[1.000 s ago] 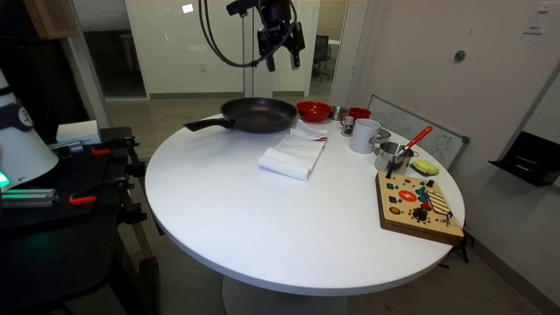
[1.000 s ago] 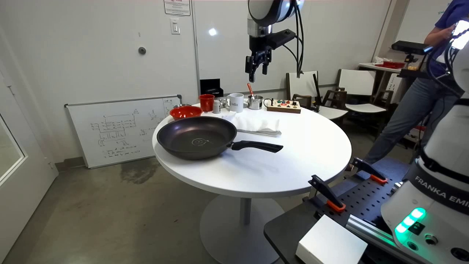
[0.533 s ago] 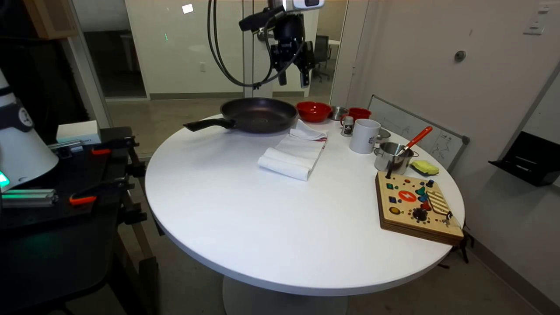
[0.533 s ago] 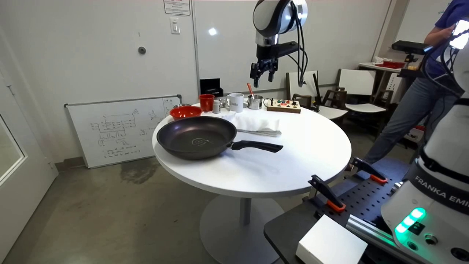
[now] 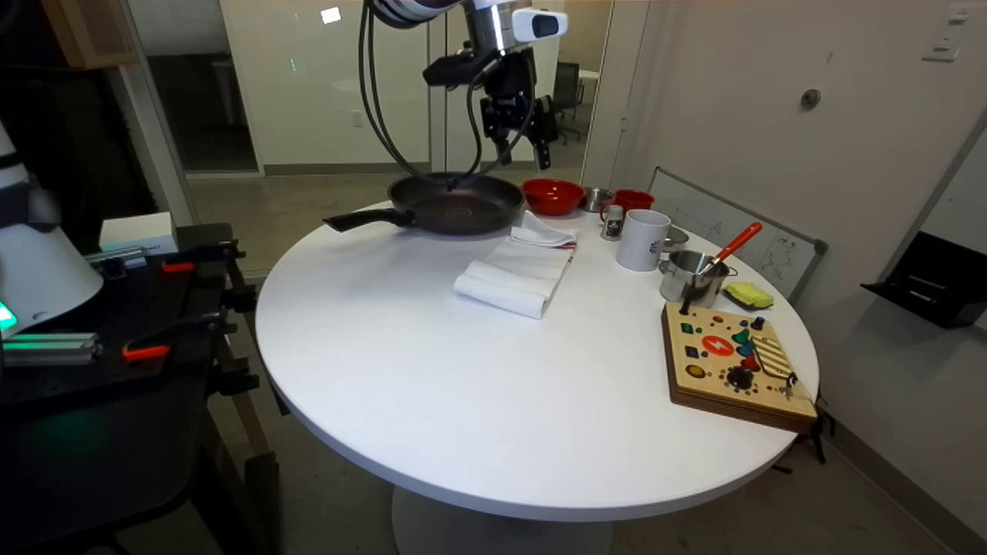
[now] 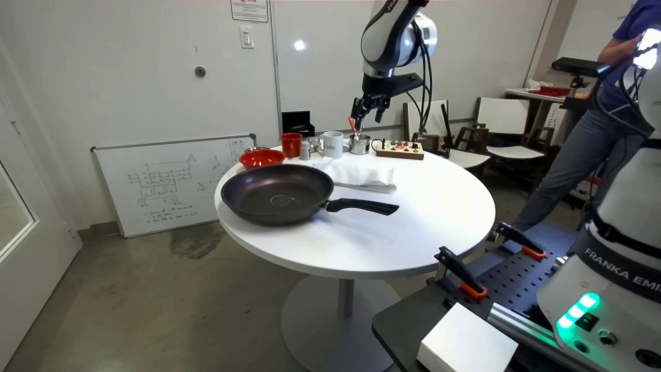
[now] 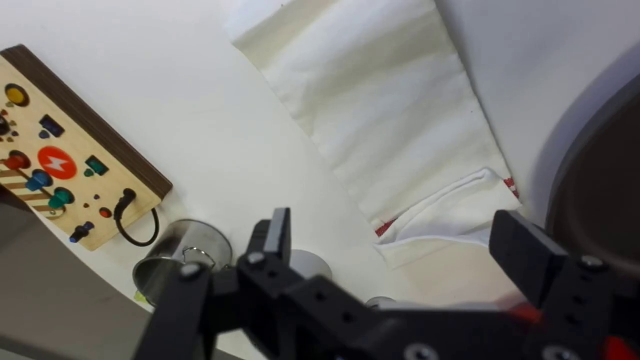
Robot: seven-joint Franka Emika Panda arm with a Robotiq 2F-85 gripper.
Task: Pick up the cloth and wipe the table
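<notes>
The white cloth (image 5: 515,271) lies folded on the round white table (image 5: 463,401), beside the frying pan. One end is folded over in loose layers, and a red stripe shows there in the wrist view, where the cloth (image 7: 380,100) fills much of the picture. My gripper (image 5: 524,160) hangs in the air above the far part of the table. Its jaws stand wide apart with nothing between them. Seen from the wrist, the gripper (image 7: 392,220) has the cloth's folded end below the gap, partly hidden by the finger on the right.
A black frying pan (image 6: 279,194) sits near the cloth, its handle reaching over the table. A red bowl (image 5: 553,198), white mug (image 5: 642,240), shaker (image 5: 612,223) and metal pot (image 5: 685,279) with an orange-handled tool line the edge. A wooden board (image 5: 725,370) lies past them.
Over the last second my gripper has come down toward the table and tilted somewhat, staying wide apart. In an exterior view it also shifted right. The cloth and other objects have not moved.
</notes>
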